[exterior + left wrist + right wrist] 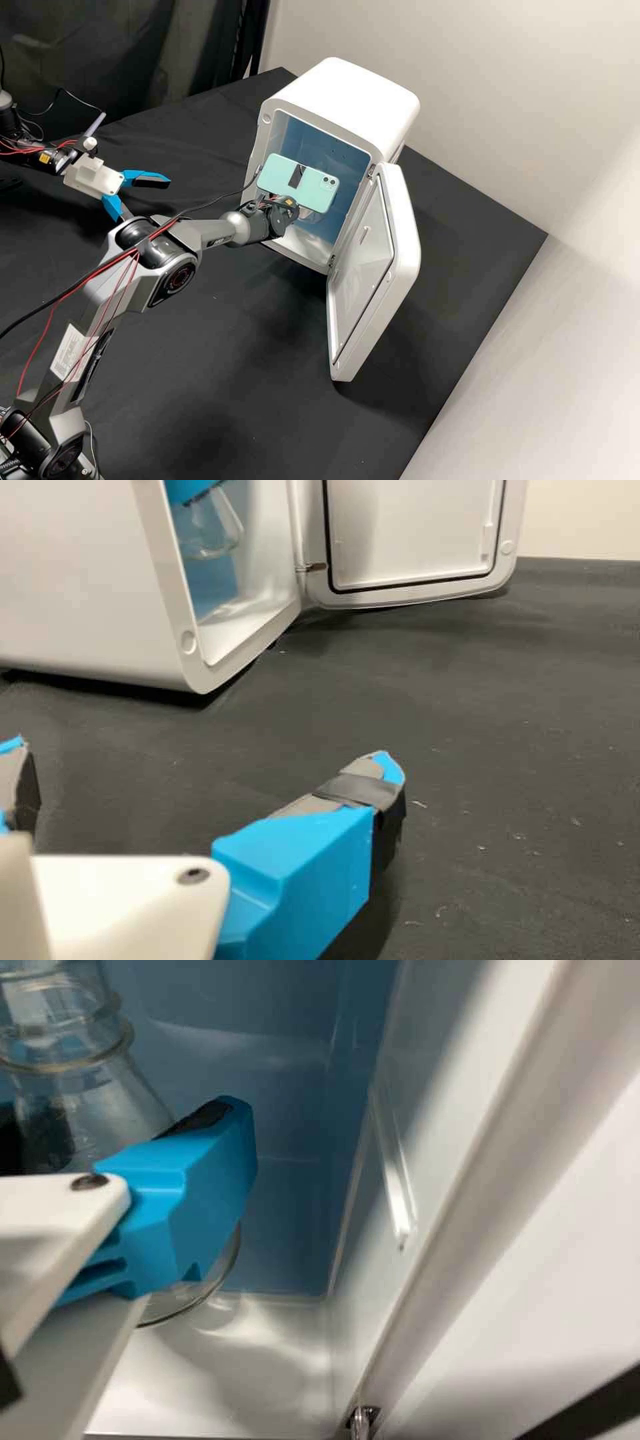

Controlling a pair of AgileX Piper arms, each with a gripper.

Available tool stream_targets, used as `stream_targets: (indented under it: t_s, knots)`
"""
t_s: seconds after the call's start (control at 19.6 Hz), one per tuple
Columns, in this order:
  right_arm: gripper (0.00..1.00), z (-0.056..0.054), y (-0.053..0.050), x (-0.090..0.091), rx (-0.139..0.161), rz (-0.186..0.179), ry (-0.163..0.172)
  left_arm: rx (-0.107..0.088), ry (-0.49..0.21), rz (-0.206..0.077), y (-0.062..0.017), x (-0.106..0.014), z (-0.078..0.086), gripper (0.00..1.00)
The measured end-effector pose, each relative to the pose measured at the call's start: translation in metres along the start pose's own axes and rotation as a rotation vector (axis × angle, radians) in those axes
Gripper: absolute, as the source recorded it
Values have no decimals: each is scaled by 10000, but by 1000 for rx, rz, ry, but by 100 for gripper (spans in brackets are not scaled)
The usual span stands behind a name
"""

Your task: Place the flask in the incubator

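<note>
Right gripper (120, 1130) clamped on flask (70, 1070) below its neck, inside incubator (347, 100). Flask base sits near floor (250, 1360); contact unclear. Risk: releasing unseated tips it. Side wall (420, 1160) close, so retracting could clip it.

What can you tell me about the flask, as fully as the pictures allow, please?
The flask is clear glass, conical, with a ribbed neck and wide round base, apparently empty. It is upright inside the incubator, before its blue inner wall, gripped across the body by the right gripper. Whether its base touches the white floor is unclear.
</note>
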Motion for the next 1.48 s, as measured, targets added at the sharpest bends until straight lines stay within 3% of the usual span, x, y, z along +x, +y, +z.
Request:
stream_targets:
  t_s: [0.1,0.15,0.41,0.61,1.48]
  knots:
    - [0,52,-47,36,11,-10,-11,0,0,0,0,0,0,100]
    - [100,94,-64,54,13,-14,-19,0,0,0,0,0,0,100]
    - [100,136,-98,79,17,-22,-27,2,-1,9,20,-6,4,100]
    - [100,110,-92,79,17,-15,1,3,-1,11,23,-7,5,100]
    - [100,149,-51,71,22,-3,6,3,-1,11,23,-7,5,100]
